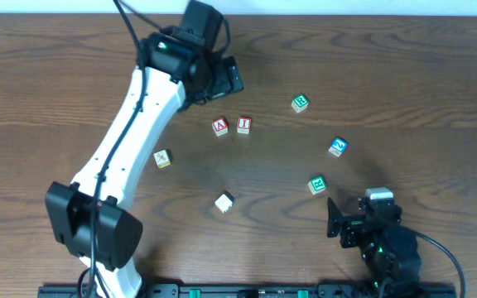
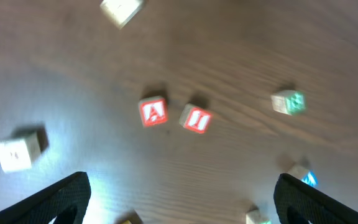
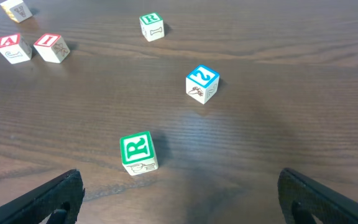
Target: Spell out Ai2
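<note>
The red "A" block (image 1: 220,127) and the red "I" block (image 1: 244,125) sit side by side at the table's middle, A on the left. The blue "2" block (image 1: 337,147) lies apart to the right. My left gripper (image 1: 224,79) is open and empty, hovering just behind A and I; its wrist view shows A (image 2: 153,112), I (image 2: 196,119) and the 2 block's edge (image 2: 303,176) beyond its spread fingers (image 2: 182,199). My right gripper (image 1: 336,218) is open and empty at the front right. Its view (image 3: 185,199) shows the 2 block (image 3: 202,83), A (image 3: 14,48) and I (image 3: 51,48).
Green-marked blocks (image 1: 317,184) stand at the back right (image 1: 300,103) and near my right gripper, the latter close ahead in the right wrist view (image 3: 139,152). A yellow-marked block (image 1: 163,159) lies left of centre. A plain white block (image 1: 224,202) lies at the front middle.
</note>
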